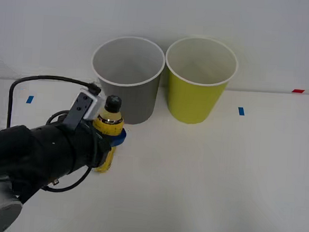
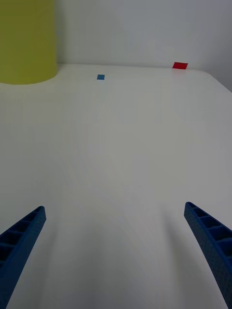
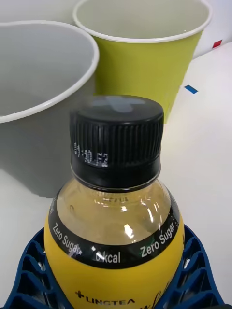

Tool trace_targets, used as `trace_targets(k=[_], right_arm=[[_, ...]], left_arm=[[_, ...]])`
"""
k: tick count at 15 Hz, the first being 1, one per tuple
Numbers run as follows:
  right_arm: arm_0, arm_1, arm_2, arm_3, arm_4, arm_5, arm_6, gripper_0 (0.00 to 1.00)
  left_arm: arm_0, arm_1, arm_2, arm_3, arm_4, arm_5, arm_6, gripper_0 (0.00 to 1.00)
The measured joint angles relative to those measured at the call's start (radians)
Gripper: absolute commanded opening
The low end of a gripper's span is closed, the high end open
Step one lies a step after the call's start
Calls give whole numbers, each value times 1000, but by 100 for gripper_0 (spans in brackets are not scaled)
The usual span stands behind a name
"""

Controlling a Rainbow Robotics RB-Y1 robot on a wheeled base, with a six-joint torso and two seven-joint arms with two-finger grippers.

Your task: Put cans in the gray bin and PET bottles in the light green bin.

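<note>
Left gripper (image 1: 109, 140) clamped on the PET bottle (image 1: 109, 129), blue fingers (image 3: 29, 270) wrapped around the yellow label on both sides. Bottle upright, black cap up, base touching or just off the table (image 1: 219, 179), can't tell which. It sits just in front of the gray bin (image 1: 127, 78), at that bin's left front. Light green bin (image 1: 199, 79) stands beside the gray bin, on its right, rims nearly touching. Right gripper (image 2: 116, 251) spread wide, nothing between its fingers, low over bare table, well to the right of the gray bin, past the green one.

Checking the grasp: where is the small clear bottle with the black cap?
In the front view, the bottle stands left of centre, just before the gray bin, clasped by the left gripper.
</note>
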Motion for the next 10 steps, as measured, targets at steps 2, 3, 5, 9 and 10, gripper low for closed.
trace_targets(k=[2, 3, 5, 9, 10], right_arm=[[0, 0, 0, 0, 0, 0, 0, 100], [0, 0, 0, 0, 0, 0, 0, 100], [0, 0, 0, 0, 0, 0, 0, 100], [0, 0, 0, 0, 0, 0, 0, 100], [0, 0, 0, 0, 0, 0, 0, 100]], left_arm=[[-70, -58, 148, -33, 93, 158, -37, 0], [-130, -84, 200, -41, 115, 223, -49, 0], [-259, -127, 260, -39, 113, 319, -62, 0], [-485, -155, 286, 56, 81, 339, -65, 0], [-532, -163, 287, 90, 94, 323, -63, 0]])
